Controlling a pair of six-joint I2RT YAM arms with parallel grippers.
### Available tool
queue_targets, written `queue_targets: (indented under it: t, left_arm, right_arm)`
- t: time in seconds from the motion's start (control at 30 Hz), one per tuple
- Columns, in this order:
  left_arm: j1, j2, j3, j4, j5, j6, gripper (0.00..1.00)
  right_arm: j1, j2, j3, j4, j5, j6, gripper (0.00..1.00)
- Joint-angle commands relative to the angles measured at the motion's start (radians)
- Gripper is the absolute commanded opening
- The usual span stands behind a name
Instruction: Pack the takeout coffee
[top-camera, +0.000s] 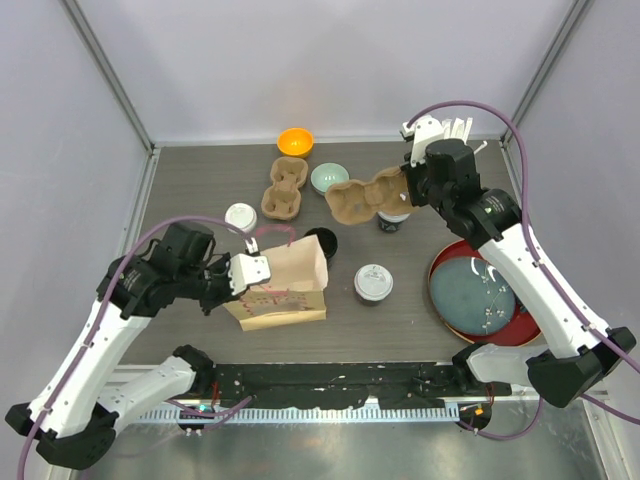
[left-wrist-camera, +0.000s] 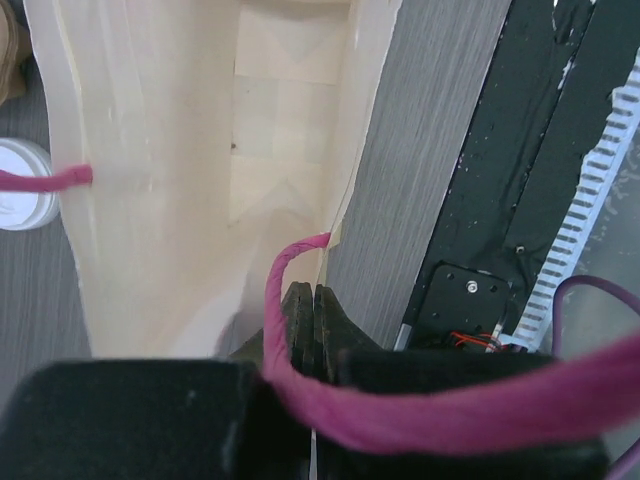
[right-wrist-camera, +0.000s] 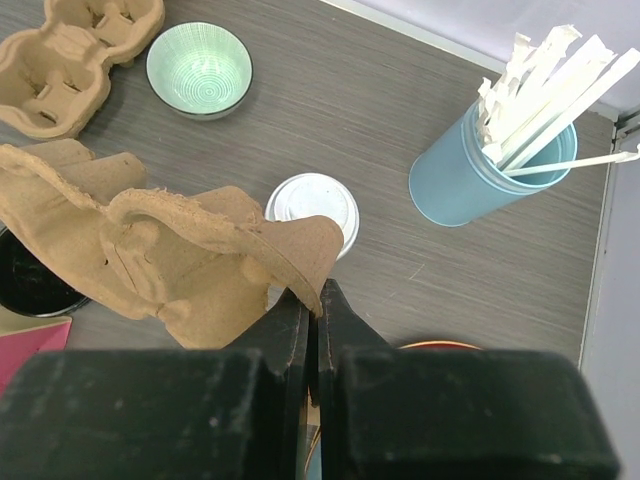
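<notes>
The right gripper (right-wrist-camera: 316, 300) is closed tight on the thin rim of a brown moulded-pulp cup carrier (right-wrist-camera: 180, 255). It holds the carrier tilted in the air above a small black paper coffee cup with a white lid (right-wrist-camera: 313, 205). The left gripper (left-wrist-camera: 312, 305) is closed on one wall of a brown paper bag with pink handles (top-camera: 285, 285), propping its mouth open. A second lidded cup (top-camera: 373, 283) stands on the grey tabletop (top-camera: 200, 190) right of the bag, and a third lidded cup (top-camera: 241, 217) stands behind it. No cup is packed yet.

The edge pinch could let the soft pulp sag, swing or tear. The bag's mouth looks narrow, so the carrier may snag its rim and drag the bag loose. A low pass could topple the cup beneath.
</notes>
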Motion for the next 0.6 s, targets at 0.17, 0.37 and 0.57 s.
queue_targets:
  t: [0.17, 0.37, 0.57]
  left_arm:
    - [-0.002, 0.013, -0.040, 0.039, -0.056, 0.020, 0.00]
    - [-0.004, 0.049, 0.027, 0.057, 0.001, 0.017, 0.00]
    - [-0.002, 0.084, 0.075, 0.003, 0.048, 0.023, 0.00]
  right_arm:
    - [-0.011, -0.027, 0.009, 0.052, 0.005, -0.017, 0.01]
    - [-0.014, -0.033, 0.015, 0.047, -0.009, -0.009, 0.01]
    - [-0.021, -0.027, 0.055, 0.015, -0.007, 0.018, 0.01]
